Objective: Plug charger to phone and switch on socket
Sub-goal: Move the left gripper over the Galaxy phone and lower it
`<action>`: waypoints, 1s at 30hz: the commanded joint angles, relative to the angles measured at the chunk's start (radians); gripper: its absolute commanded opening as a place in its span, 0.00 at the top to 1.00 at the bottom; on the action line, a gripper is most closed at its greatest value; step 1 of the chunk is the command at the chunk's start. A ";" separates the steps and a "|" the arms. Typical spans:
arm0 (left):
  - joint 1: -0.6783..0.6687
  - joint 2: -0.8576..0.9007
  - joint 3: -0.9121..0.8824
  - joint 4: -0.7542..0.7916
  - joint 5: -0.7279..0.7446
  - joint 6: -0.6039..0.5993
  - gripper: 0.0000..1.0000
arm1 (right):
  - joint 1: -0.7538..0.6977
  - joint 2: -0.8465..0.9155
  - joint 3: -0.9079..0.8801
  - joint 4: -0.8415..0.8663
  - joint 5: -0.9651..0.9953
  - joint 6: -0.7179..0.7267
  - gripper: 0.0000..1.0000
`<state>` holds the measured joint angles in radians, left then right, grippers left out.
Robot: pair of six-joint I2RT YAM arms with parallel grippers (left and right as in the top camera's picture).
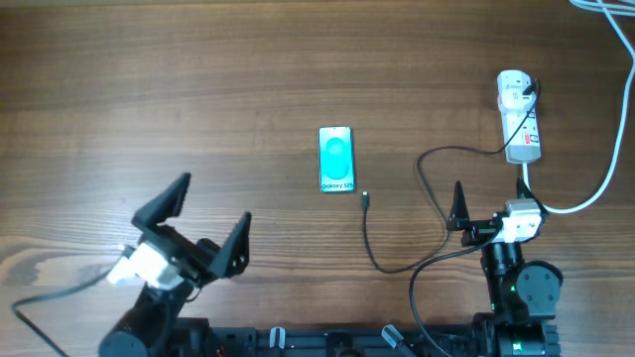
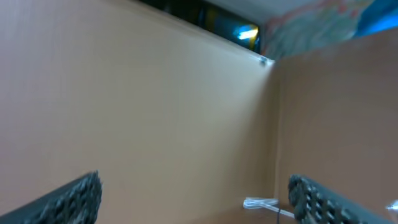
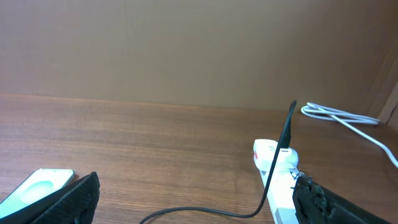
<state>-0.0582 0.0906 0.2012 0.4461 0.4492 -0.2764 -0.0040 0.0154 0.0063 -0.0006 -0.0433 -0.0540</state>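
Observation:
The phone (image 1: 336,159) lies flat at the table's middle, turquoise screen up; its end shows at the lower left of the right wrist view (image 3: 41,185). The charger's thin black cable (image 1: 434,159) runs from the black plug in the socket (image 1: 519,119) and loops down to a small connector tip (image 1: 366,199) just right of the phone's near end. The white socket also shows in the right wrist view (image 3: 281,180). My left gripper (image 1: 203,223) is open and empty at the front left. My right gripper (image 1: 488,203) is open and empty, near the socket's front end.
A thick white cord (image 1: 605,178) runs from the socket's near end along the table's right edge to the back corner; it shows in the right wrist view (image 3: 348,119) and the left wrist view (image 2: 264,204). Brown walls stand behind the table.

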 commanded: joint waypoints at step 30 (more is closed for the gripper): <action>-0.274 1.218 1.351 -1.455 -0.232 -0.046 0.01 | -0.005 -0.006 -0.001 0.003 0.010 0.003 0.00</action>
<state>-0.2768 1.2018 1.3880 -0.9176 0.3801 -0.3157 -0.0040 0.0154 0.0063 -0.0006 -0.0433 -0.0540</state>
